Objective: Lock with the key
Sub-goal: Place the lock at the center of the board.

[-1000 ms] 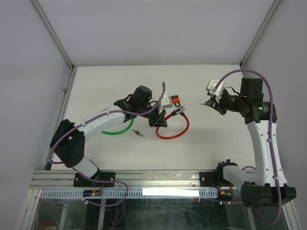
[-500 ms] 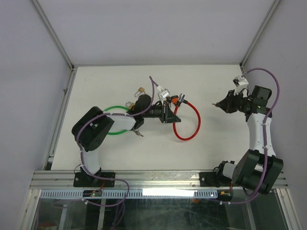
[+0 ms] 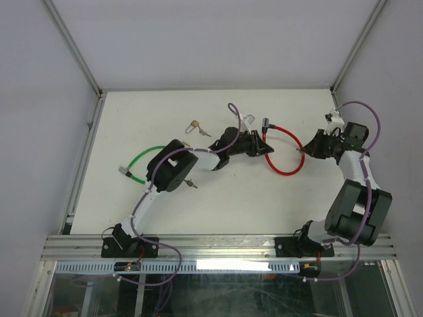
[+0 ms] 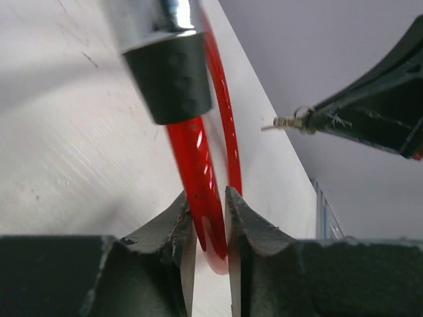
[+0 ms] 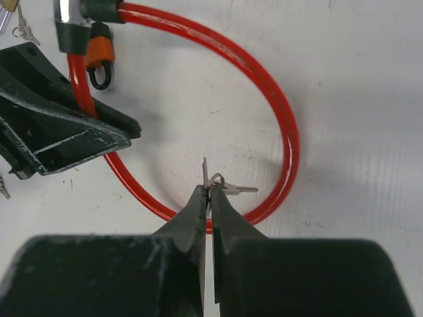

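On the right-centre of the table, the left claw clamps the red cable lock by its glossy loop. The right claw, pinched shut, holds a small, light key. The loop looks springy and slick; a grip nearer the metal lock head would likely steady it.

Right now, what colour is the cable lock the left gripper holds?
Red cable lock, clearest in the right wrist view.
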Robot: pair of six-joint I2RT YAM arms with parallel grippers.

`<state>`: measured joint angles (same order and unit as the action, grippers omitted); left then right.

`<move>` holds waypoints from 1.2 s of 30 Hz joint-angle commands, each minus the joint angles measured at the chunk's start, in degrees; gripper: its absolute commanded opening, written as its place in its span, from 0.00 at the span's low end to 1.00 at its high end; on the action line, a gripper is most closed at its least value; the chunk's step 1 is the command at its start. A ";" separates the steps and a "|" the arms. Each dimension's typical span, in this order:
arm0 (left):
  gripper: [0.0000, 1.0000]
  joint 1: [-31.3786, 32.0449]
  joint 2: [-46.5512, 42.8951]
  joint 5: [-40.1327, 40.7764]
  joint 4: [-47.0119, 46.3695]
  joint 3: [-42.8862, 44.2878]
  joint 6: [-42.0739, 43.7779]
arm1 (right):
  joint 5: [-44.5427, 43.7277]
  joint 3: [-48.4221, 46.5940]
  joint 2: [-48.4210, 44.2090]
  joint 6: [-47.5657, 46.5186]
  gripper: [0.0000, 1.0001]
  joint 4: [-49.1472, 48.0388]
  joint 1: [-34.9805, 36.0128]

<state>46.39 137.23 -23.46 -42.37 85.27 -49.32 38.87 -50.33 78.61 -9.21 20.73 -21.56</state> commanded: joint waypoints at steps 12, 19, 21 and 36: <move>0.53 3.53 -4.20 16.32 6.86 3.31 14.89 | -6.91 0.49 1.73 2.16 0.03 -4.77 -0.72; 0.62 3.64 -18.53 21.47 -2.15 -12.07 25.95 | -8.66 0.19 2.20 0.45 0.05 -3.95 -1.11; 0.66 3.91 -23.52 22.07 -3.97 -16.41 30.18 | -7.71 0.37 1.86 0.26 0.05 -3.98 -1.20; 0.99 0.56 -59.68 17.65 -18.29 -57.78 40.78 | -3.29 -2.03 8.20 -3.30 0.08 0.23 0.75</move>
<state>49.45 85.10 -1.76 -56.21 32.97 -7.79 34.28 -49.82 86.67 -11.03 21.43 -21.98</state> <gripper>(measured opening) 0.990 0.069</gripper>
